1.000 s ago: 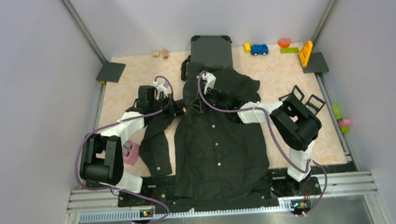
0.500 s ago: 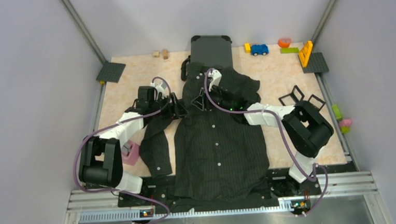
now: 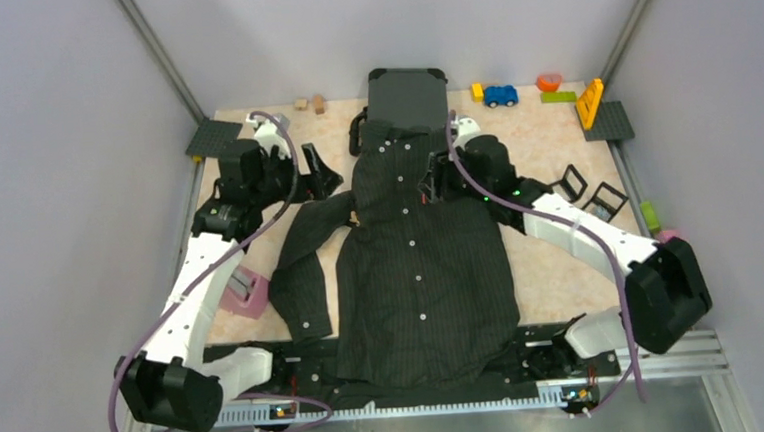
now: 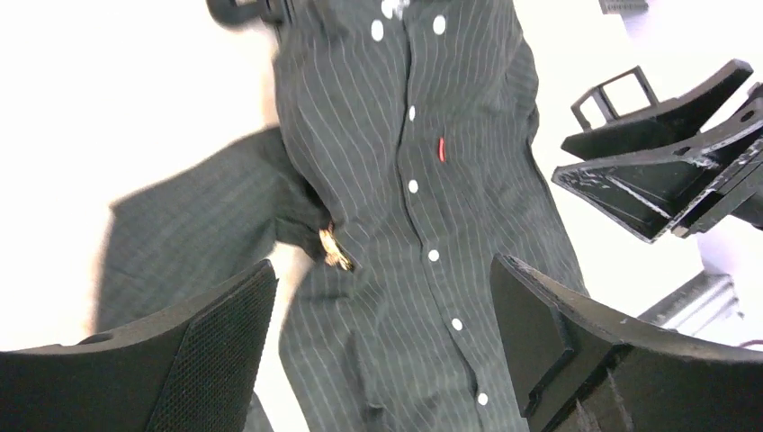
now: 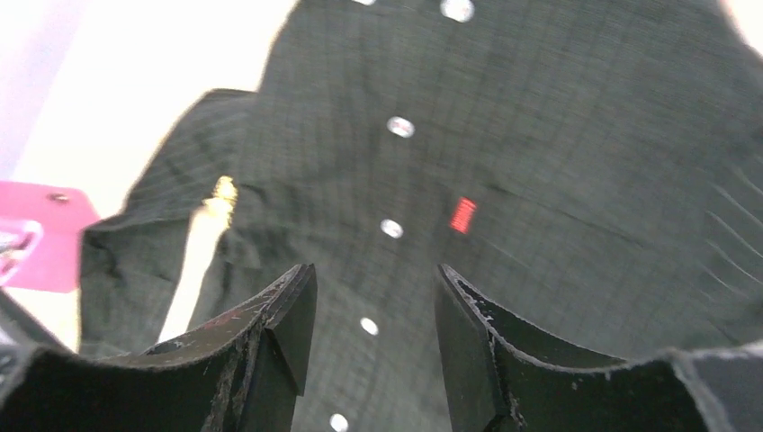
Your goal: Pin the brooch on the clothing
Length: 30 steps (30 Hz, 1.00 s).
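The clothing (image 3: 416, 264), a black pinstriped shirt with white buttons, lies flat on the table with its collar at the far end. Its red chest tag (image 4: 442, 149) (image 5: 462, 215) shows in both wrist views. The gold brooch (image 4: 336, 249) (image 5: 220, 191) sits on the fabric fold where the left sleeve meets the body. My left gripper (image 3: 315, 175) (image 4: 382, 306) hangs open above and left of the shirt, with nothing between its fingers. Over the upper chest, my right gripper (image 3: 434, 185) (image 5: 373, 274) is open and empty too.
A dark grey suitcase (image 3: 408, 96) stands behind the collar. A pink object (image 3: 245, 292) lies left of the sleeve. Black wire frames (image 3: 587, 191) lie right of the shirt. A toy car (image 3: 500, 96), coloured blocks (image 3: 590, 103) and grey baseplates (image 3: 213, 138) line the back.
Both grippers have let go and opened. The left arm has lifted back to the far left and the right has pulled away to the right. The shirt's shoulder lies as it did before.
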Each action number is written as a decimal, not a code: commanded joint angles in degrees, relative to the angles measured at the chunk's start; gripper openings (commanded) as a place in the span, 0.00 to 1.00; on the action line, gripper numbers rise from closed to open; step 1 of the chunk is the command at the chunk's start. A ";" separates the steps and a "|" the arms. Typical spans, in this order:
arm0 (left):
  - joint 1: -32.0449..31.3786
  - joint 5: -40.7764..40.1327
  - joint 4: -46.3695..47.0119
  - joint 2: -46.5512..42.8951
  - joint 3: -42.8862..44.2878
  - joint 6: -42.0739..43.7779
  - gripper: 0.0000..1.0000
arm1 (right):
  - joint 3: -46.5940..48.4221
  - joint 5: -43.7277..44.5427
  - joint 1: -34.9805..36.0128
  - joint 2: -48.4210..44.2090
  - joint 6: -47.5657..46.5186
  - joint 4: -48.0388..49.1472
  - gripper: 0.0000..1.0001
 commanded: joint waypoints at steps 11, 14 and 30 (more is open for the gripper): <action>0.39 -16.32 -4.04 -5.80 -1.57 11.37 0.92 | -4.05 18.16 -24.86 -12.75 0.50 -27.68 0.55; 0.39 -17.01 -4.16 -5.70 -2.06 11.41 0.92 | -4.77 19.29 -31.03 -10.24 -0.88 -26.87 0.55; 0.36 -19.97 -5.00 -3.93 -2.37 12.64 0.92 | -4.20 26.82 -47.53 4.86 -4.58 -16.07 0.51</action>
